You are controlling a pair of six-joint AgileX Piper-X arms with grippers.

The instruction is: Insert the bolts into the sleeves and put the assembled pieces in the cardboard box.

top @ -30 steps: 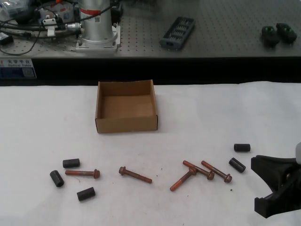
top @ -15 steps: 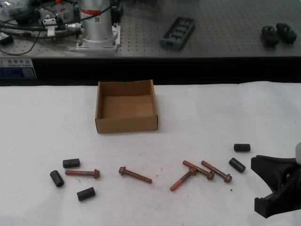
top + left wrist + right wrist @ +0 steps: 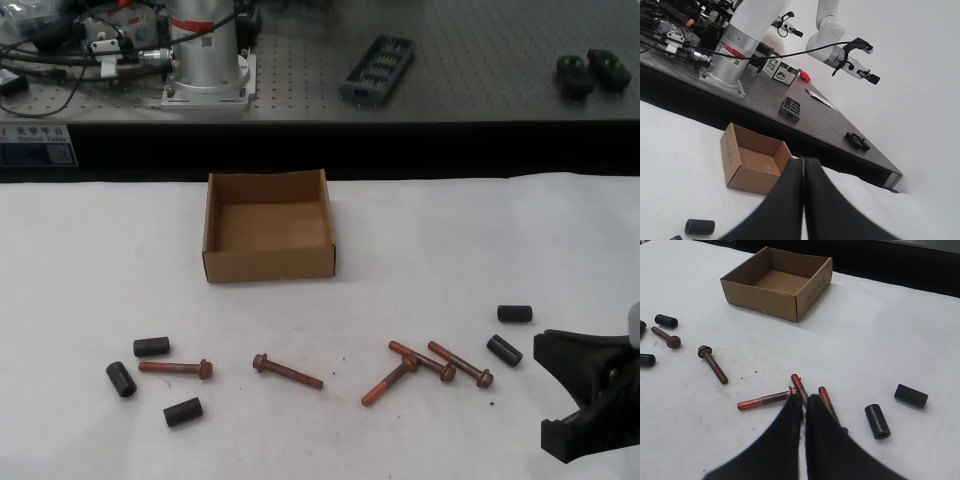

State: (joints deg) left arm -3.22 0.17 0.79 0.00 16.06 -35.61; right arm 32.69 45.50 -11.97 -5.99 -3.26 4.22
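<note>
High view: the bolt cluster (image 3: pixel 420 361) lies on the counter (image 3: pixel 100 270) at 4 o'clock from the cardboard box (image 3: pixel 268 228). Two bolts run 10-to-4 o'clock, heads at 4. The third runs 1-to-7, head at 1, touching its neighbour. Both the right claw (image 3: pixel 805 399) and the left claw (image 3: pixel 803 162) are closed and empty. Risk: gripping one clustered bolt may drag or pinch its neighbour. The sleeves (image 3: pixel 504 350) nearby may roll if nudged.

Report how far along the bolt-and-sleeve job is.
Done: nothing; the cardboard box is empty. In hand: nothing; the left gripper and right gripper are shut and empty. Left: all five bolts and five sleeves lie loose and unassembled on the white sheet.
</note>
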